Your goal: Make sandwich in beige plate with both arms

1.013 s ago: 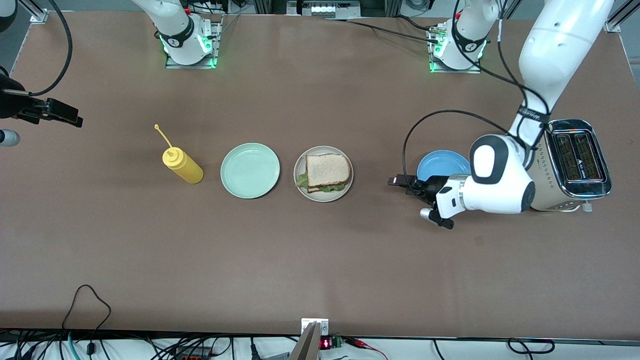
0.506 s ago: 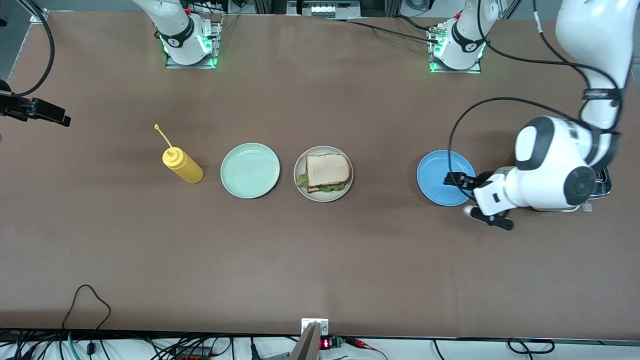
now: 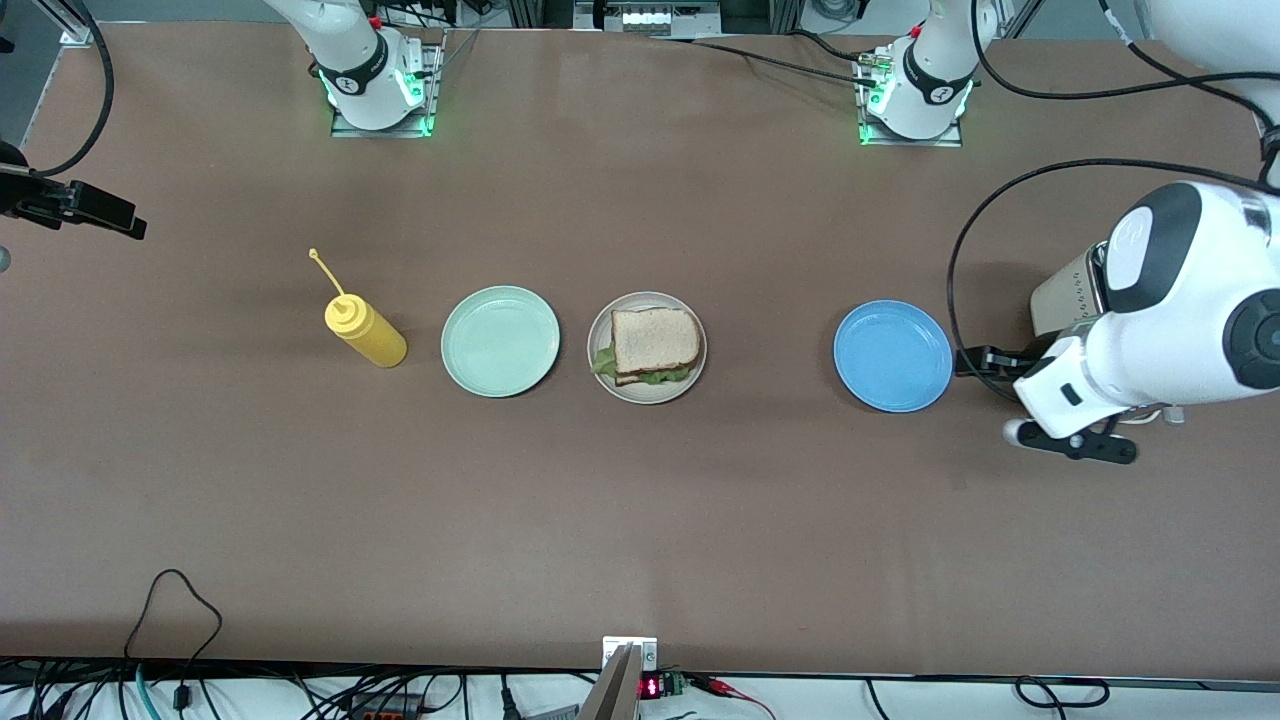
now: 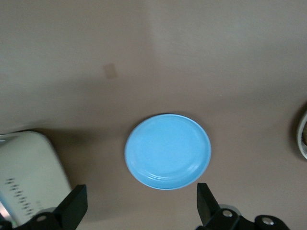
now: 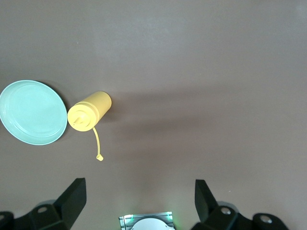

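Front view shows the finished sandwich [image 3: 647,349], brown bread over green lettuce, on the round beige plate [image 3: 695,367] between a mint-green plate [image 3: 500,341] and a blue plate [image 3: 892,356]. Left gripper [image 4: 140,206] hangs wide open and empty above bare table beside the blue plate, apparently near a toaster [image 4: 26,175]. Right gripper [image 5: 139,201], also wide open and empty, waits over the right arm's table end.

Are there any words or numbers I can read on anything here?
None can be read.
Toaster: a row of small marks on its side, too blurred to read.
Small display at the table edge nearest the front camera: red glow, unreadable.
Yellow squeeze bottle, plates, sandwich: no writing.
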